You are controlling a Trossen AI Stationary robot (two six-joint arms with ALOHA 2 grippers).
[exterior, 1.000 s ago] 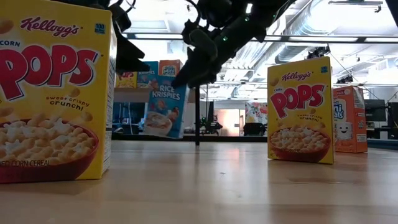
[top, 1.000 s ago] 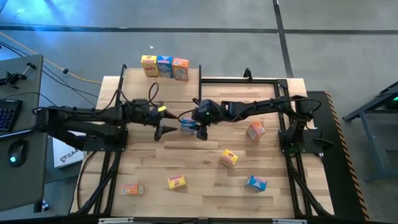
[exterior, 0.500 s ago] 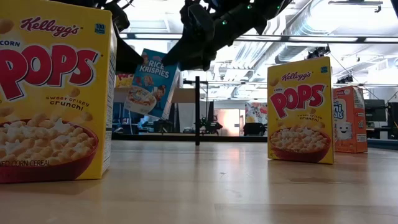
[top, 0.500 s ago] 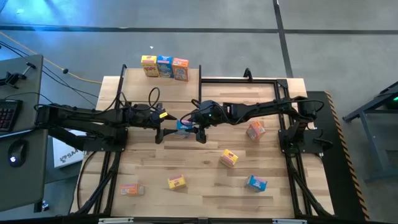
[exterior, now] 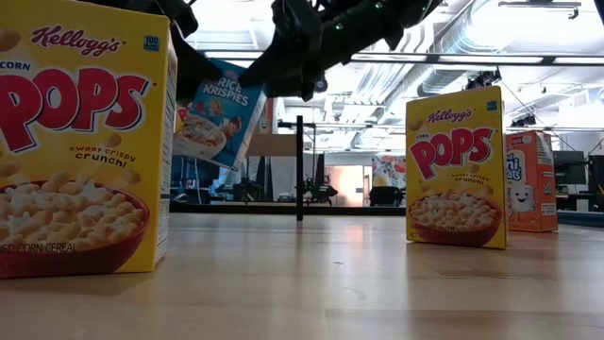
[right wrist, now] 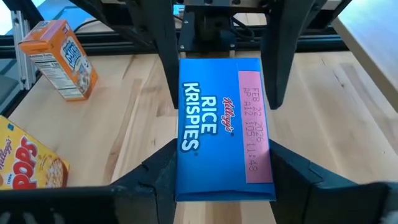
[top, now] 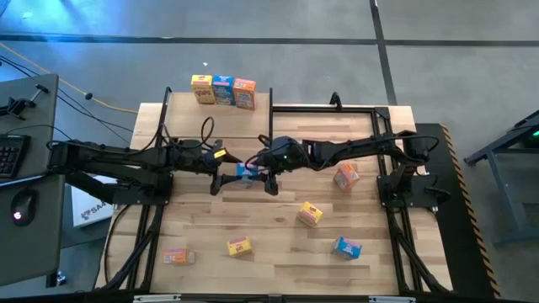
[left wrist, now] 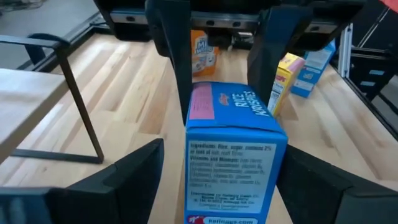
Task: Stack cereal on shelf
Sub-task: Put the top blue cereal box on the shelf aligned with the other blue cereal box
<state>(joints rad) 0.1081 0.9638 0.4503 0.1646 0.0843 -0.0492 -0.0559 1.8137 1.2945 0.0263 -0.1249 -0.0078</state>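
A blue Rice Krispies cereal box (top: 246, 172) hangs in the air between my two grippers over the middle of the table. My right gripper (right wrist: 222, 152) is shut on it, reaching in from the table's right. My left gripper (left wrist: 224, 155) is open and faces it from the left, its fingers standing on either side of the box's other end (left wrist: 235, 162). The shelf (left wrist: 25, 102), a light-wood board on black posts, stands at the table's far left. It carries a yellow, a blue and an orange box (top: 223, 90). My right gripper pinches the blue box between its two fingers (right wrist: 163, 165) on opposite faces, at the end nearer the right arm (right wrist: 186, 158). The fingers come about level from the table's right, along the box. The box is lifted clear and sits tilted (exterior: 215, 113) in the low view.
Loose boxes stand or lie on the table: orange (top: 345, 177), yellow (top: 309, 214), blue (top: 345, 247), yellow (top: 239, 247) and orange (top: 175, 256). Close to the low camera are two yellow Corn Pops boxes (exterior: 80, 142), (exterior: 455, 168). A shelf post (exterior: 299, 170) stands behind.
My right gripper has raised the blue box higher and carried it a little toward the table's left. The box went from upright to tilted. My left gripper has closed in until its fingers stand around the box's free end.
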